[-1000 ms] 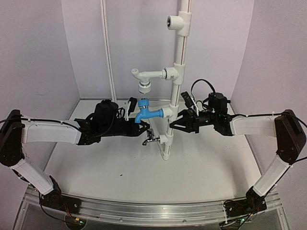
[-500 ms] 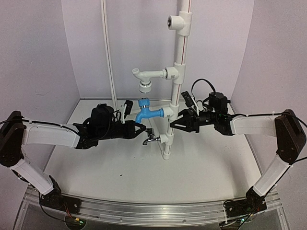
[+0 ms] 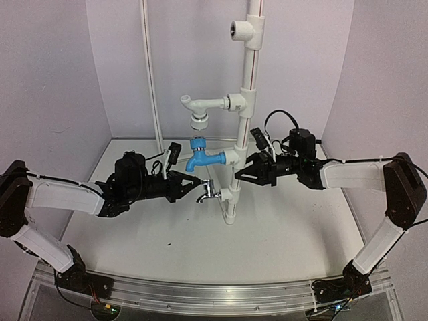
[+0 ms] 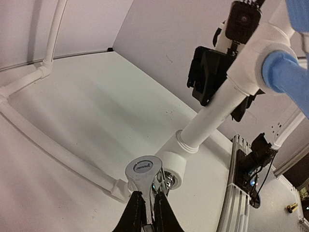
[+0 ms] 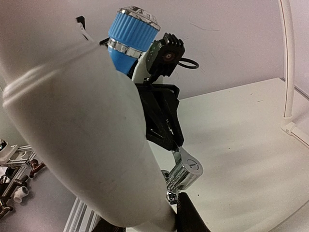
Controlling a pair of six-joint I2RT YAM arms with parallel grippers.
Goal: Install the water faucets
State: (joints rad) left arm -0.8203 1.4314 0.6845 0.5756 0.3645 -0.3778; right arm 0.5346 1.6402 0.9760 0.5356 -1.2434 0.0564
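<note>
Left arm, change: over the last second the left gripper point(image 3: 194, 185) has drawn back toward 9 o'clock and lower, away from the blue tap point(image 3: 200, 155), and has narrowed onto the silver faucet point(image 3: 206, 190).
Silver faucet: a small chrome tap at 9 o'clock of the lower tee point(image 3: 231, 194), with its inlet end at the tee's mouth. How far it is threaded in cannot be told.
Handling: probably rigid and dense for its size, and polished, so likely slippery. The flat lever or body looks a safer hold than the round cap. The threads would need to go in straight or they may cross.
Left gripper: nearly closed. Its fingers point(image 4: 134, 217) pinch the chrome part just below the round cap.
Lower tee: a white fitting low on the vertical pipe point(image 3: 249, 73), which stands on the table point(image 3: 167, 247).
Right gripper point(image 3: 243, 172): at 3 o'clock of the pipe, one finger on either side and closed to the pipe's width, apparently steadying it.
Blue tap: at 12 o'clock above the silver faucet, already seated in its own tee.
</note>
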